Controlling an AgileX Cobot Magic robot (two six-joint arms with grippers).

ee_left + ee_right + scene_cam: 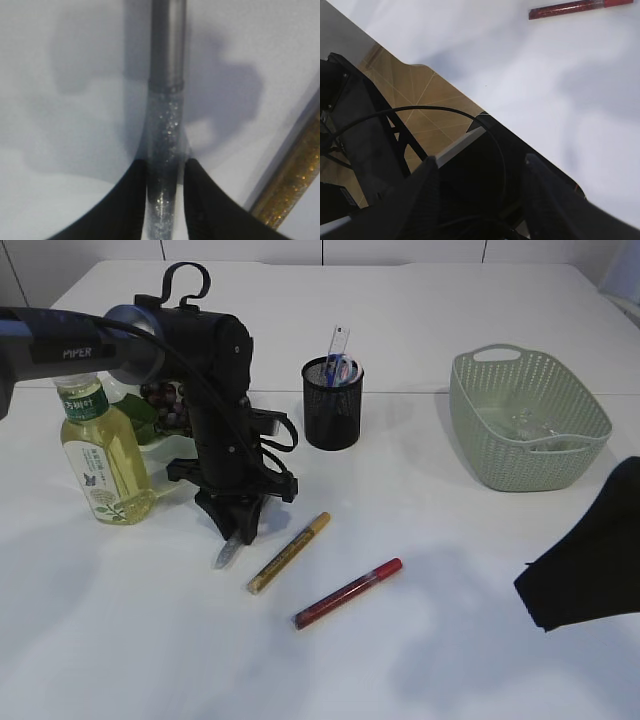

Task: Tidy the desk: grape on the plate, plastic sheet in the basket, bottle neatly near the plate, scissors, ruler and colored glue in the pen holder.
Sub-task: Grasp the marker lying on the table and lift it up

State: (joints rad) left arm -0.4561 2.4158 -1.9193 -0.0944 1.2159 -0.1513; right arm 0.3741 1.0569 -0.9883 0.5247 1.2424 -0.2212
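My left gripper points straight down over a silver glitter glue pen that lies on the table. The black fingers stand close on either side of the pen, with thin light strips between, so my left gripper is open. A gold glue pen and a red glue pen lie to its right. The bottle stands upright beside the plate, which holds the grape bunch. The black mesh pen holder holds blue scissors and a clear ruler. My right gripper is open and empty.
The green basket at the right holds the clear plastic sheet. The right arm hangs at the right edge, over the table's front rim. The gold pen lies close to the right of my left fingers. The red pen is far from my right gripper.
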